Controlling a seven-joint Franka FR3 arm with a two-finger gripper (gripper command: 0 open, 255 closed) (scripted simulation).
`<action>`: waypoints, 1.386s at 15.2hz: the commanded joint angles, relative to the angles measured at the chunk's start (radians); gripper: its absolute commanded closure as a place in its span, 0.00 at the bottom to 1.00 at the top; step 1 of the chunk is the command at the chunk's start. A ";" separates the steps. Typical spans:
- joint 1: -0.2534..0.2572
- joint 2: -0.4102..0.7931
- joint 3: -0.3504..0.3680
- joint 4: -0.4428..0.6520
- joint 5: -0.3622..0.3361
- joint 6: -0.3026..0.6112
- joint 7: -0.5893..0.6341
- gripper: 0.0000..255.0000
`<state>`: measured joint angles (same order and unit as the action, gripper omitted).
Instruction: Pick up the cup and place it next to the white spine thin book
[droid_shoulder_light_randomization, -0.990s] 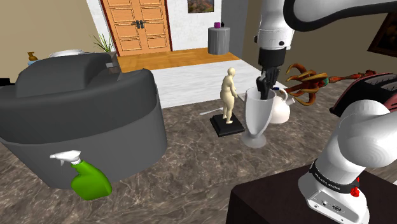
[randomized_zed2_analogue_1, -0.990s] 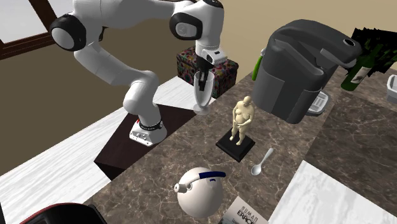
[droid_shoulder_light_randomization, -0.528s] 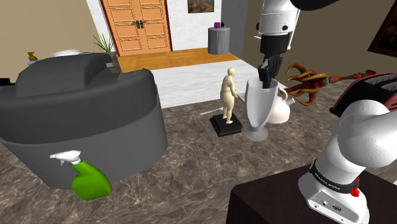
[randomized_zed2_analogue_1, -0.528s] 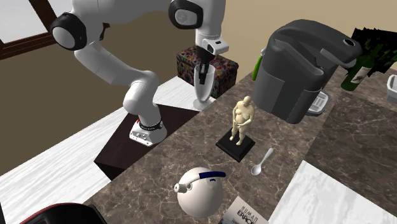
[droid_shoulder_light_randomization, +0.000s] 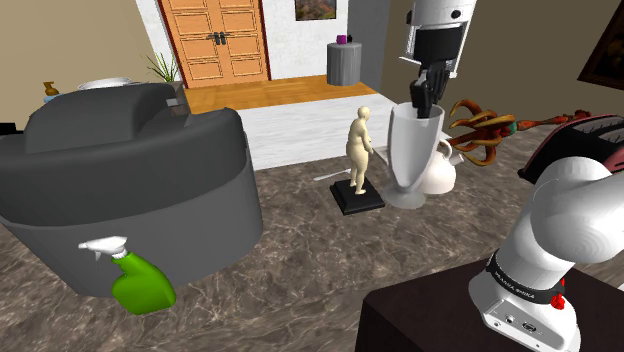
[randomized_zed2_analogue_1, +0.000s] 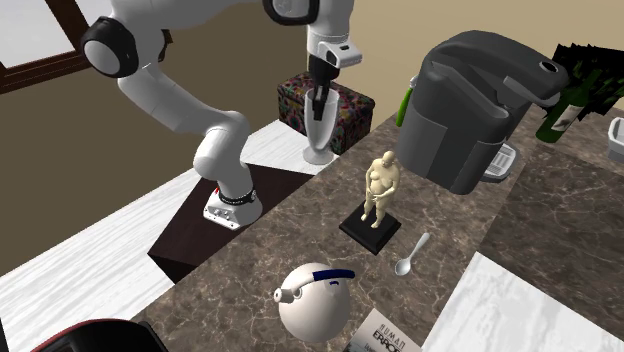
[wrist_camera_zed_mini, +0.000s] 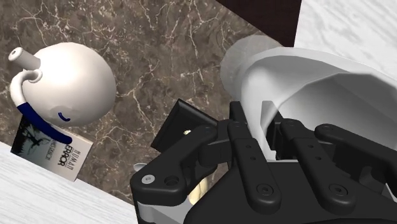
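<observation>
Wrist view: my gripper (wrist_camera_zed_mini: 266, 130) is pinched tight on the cup (wrist_camera_zed_mini: 318, 83), one finger inside the bowl and one outside the wall. The cup hangs upright just right of the figurine (droid_shoulder_light_randomization: 359, 150), at the near end of the counter (droid_shoulder_light_randomization: 300, 270). My plan is to carry it high and level, clear of the figurine and the round pot (wrist_camera_zed_mini: 67, 83), to the book (wrist_camera_zed_mini: 57, 153) at the far end.

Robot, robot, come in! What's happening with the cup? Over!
Gripper shut on the cup rim. Cup upright, not yet by the book. Figurine and round white pot stand between.
</observation>
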<state>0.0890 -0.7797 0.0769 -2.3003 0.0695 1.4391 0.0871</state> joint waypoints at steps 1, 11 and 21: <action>0.000 0.010 0.000 0.038 -0.001 -0.027 0.002 1.00; -0.003 0.066 -0.005 0.214 -0.005 -0.147 0.006 1.00; -0.024 0.166 -0.074 0.256 -0.059 -0.092 -0.078 1.00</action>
<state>0.0690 -0.6229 0.0178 -2.0280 0.0216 1.3205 0.0278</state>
